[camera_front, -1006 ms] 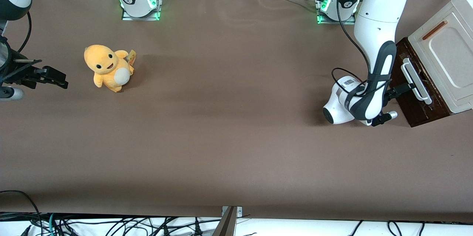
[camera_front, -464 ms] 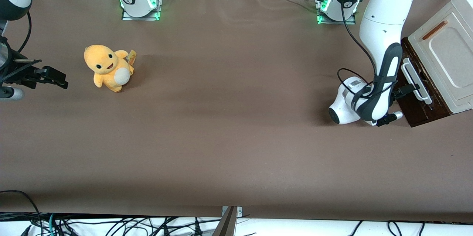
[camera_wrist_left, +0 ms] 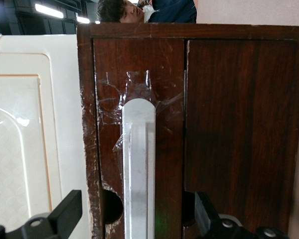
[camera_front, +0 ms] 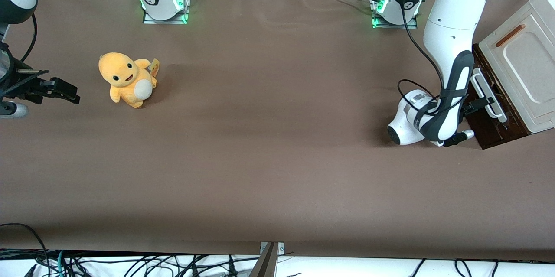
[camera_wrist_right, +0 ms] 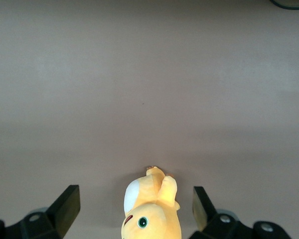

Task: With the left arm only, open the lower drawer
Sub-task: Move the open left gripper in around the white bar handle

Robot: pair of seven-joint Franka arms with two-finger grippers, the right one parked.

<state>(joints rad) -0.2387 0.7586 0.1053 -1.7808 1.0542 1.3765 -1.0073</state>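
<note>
Stage: reach done, pull yet to come | left arm's gripper (camera_wrist_left: 134, 214) spread wide, fingers (camera_wrist_left: 67, 211) straddling the white loop handle (camera_wrist_left: 138, 169), not clamped | lower drawer (camera_front: 490, 108) looks shut, at the working arm's end of the table (camera_front: 269, 138) | left: clamp, draw out.

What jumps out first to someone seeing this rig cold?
Probably the left arm, bent down at the working arm's end of the table with its gripper open, fingers either side of the white handle on the closed lower drawer of a dark cabinet. Next, the yellow plush toy sitting alone toward the parked arm's end of the brown table.
</note>
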